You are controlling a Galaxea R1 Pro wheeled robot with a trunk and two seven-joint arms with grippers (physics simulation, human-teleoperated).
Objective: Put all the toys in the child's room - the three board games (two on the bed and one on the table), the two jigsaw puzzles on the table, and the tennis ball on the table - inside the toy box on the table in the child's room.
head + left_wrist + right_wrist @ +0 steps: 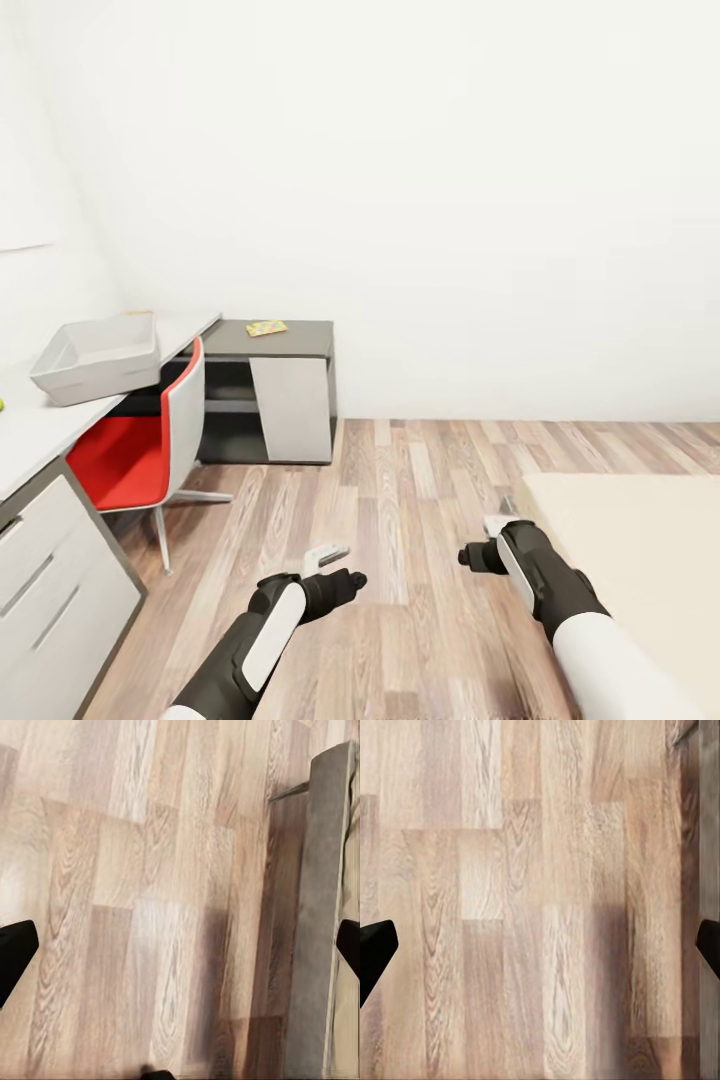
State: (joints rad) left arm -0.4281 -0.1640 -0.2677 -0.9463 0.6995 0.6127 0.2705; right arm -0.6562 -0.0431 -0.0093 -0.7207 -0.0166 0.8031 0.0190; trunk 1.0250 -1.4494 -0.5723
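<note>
Both arms hang low over the wood-plank floor (420,500). The left gripper (180,945) and the right gripper (540,945) each have their jaws spread wide, nothing between them. The beige bed (640,560) lies at the right. To the left, a red chair (140,450) is tucked against the table (40,430), where the grey toy box (100,355) sits near the far edge. Beyond, a small colourful flat item (266,327), print unreadable, rests on the dark side cabinet (290,385).
</note>
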